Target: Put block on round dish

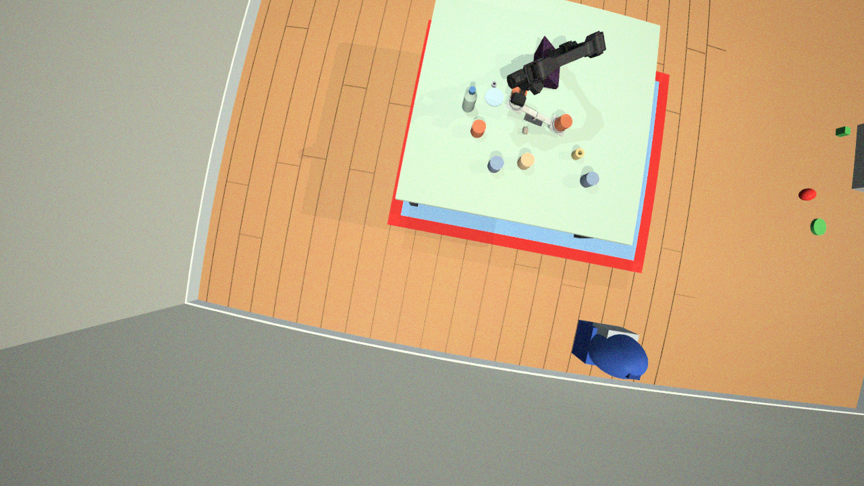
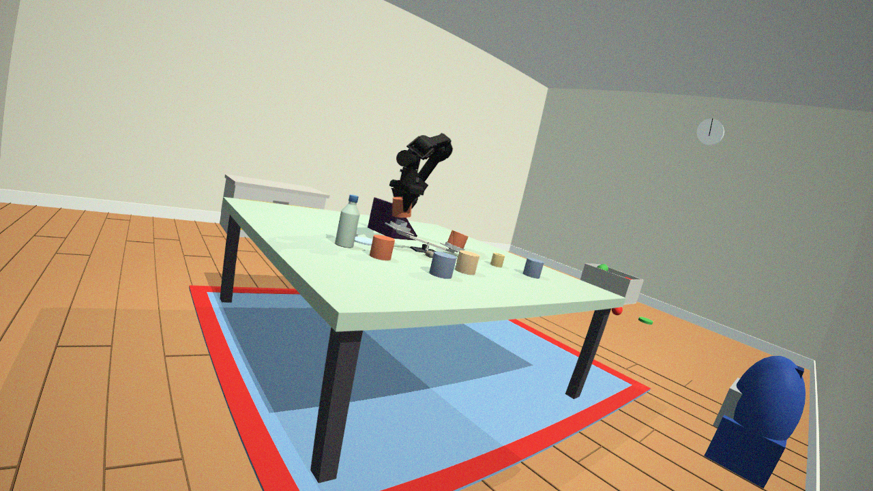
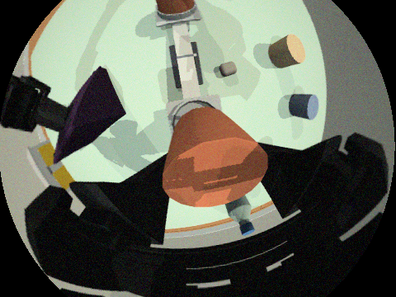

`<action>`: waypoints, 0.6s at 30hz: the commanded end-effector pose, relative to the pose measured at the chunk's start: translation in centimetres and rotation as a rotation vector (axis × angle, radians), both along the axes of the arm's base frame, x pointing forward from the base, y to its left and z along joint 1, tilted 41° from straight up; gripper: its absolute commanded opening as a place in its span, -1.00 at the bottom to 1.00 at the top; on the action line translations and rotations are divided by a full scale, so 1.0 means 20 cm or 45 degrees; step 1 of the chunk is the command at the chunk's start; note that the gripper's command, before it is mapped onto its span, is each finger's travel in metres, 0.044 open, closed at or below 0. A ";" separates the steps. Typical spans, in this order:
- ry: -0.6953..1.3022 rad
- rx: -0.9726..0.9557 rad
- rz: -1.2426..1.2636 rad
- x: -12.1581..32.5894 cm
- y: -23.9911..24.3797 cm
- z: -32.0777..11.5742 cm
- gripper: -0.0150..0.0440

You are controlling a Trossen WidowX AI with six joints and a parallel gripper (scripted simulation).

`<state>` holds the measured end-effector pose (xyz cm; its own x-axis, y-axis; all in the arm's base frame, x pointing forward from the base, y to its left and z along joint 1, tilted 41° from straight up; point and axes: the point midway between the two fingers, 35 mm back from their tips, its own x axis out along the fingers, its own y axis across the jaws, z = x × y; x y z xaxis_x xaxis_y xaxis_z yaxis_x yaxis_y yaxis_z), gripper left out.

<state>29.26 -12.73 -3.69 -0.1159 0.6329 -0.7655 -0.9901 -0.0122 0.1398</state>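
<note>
My gripper is shut on an orange cup. It holds the cup a little above the raised end of the balance, in the wrist view just above that end's pan. The beam is tilted. The other orange cup stands on the low end, leaning with it. The pale blue round dish lies on the table beyond the raised end, with no cup above it. I cannot make out the block; the held cup covers part of the pan.
A bottle stands beside the dish. A separate orange cylinder, a tan cylinder and blue cylinders stand farther out. A small grey stone lies by the beam. A dark purple wedge stands near the arm.
</note>
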 end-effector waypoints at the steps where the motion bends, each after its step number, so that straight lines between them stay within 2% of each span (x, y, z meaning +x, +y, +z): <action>1: -0.004 -0.005 0.000 0.00 -0.03 0.03 -0.49; 18: -0.003 -0.004 0.000 0.00 -0.09 0.12 -0.49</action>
